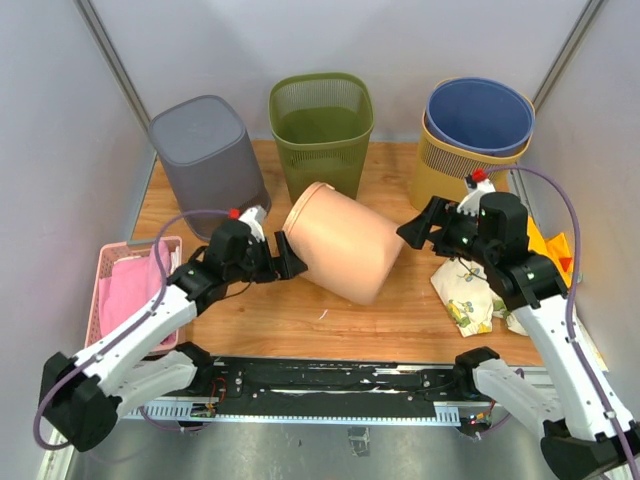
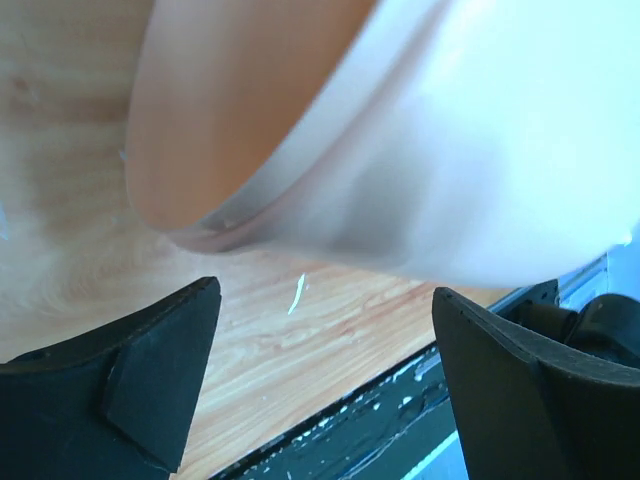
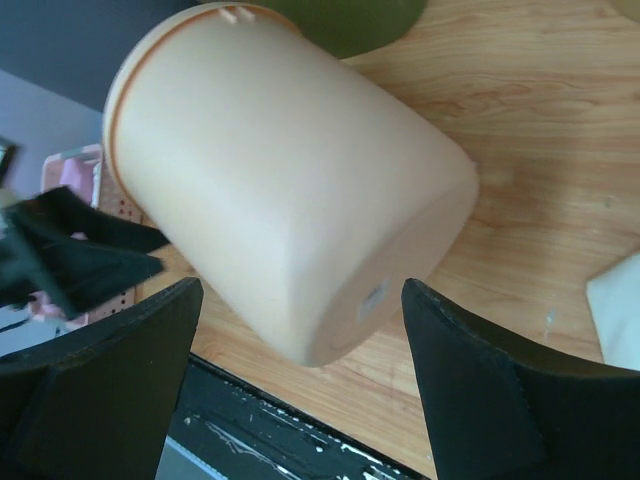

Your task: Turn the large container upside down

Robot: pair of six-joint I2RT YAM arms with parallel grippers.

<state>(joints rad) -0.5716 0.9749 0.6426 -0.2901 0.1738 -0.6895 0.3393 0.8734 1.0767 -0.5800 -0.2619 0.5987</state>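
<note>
Now the peach bin (image 1: 345,245) lies half-tipped midway between the table's side edges, left gripper (image 1: 285,256) and right gripper (image 1: 418,226) both spread empty beside it, so next, I'd say, lift its base over.

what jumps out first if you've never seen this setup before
The peach container lies on its side in the middle of the table, mouth toward the left arm. It sits between the two arms, with the open left gripper close to its rim and the open right gripper just off its right side. Behind it stand a grey bin, a green mesh bin and a blue bin nested in a yellow one.
</note>
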